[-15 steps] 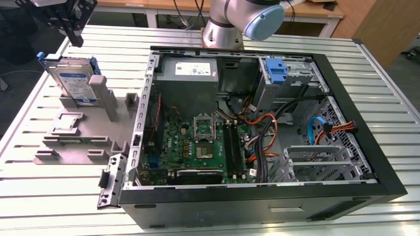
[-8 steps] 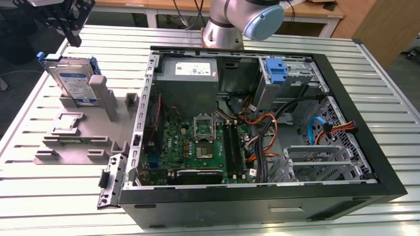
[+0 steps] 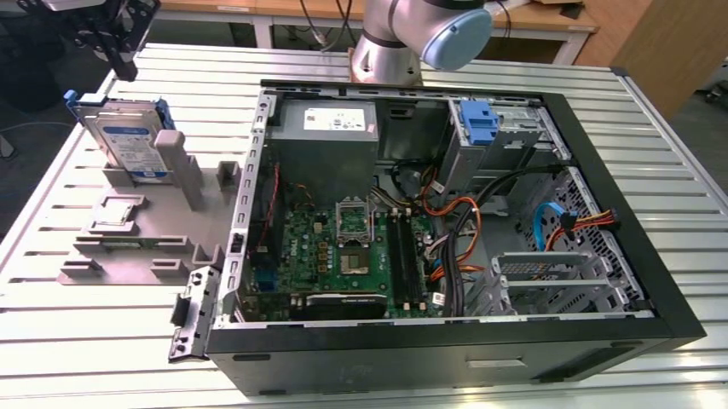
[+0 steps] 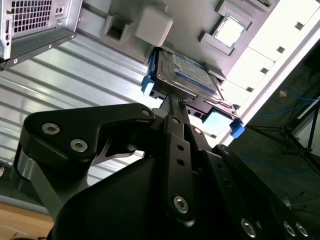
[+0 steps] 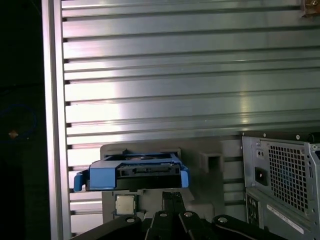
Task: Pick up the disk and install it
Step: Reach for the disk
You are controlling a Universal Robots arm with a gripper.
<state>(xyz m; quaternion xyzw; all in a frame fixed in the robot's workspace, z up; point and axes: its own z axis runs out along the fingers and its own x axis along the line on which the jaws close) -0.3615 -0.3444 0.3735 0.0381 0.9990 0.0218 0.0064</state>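
Gripper (image 3: pixel 125 70): jaws closed together, nothing held, tips hanging just above the disk (image 3: pixel 128 141). The disk stands on edge in the grey fixture (image 3: pixel 142 256) on the worktop (image 3: pixel 68 341), at the exterior view's left, beside the open computer case (image 3: pixel 455 349).

The arm (image 3: pixel 393 51) stands at the back of the scene. Its silver joint (image 3: pixel 455 38) is capped in pale blue (the cap faces the camera), and the arm runs out of view upward. At the exterior view's left, the black end effector (image 3: pixel 125 70) hangs pointing down. In both wrist views its two slim fingers (image 4: pixel 176 145) lie pressed flat together, closed on themselves.
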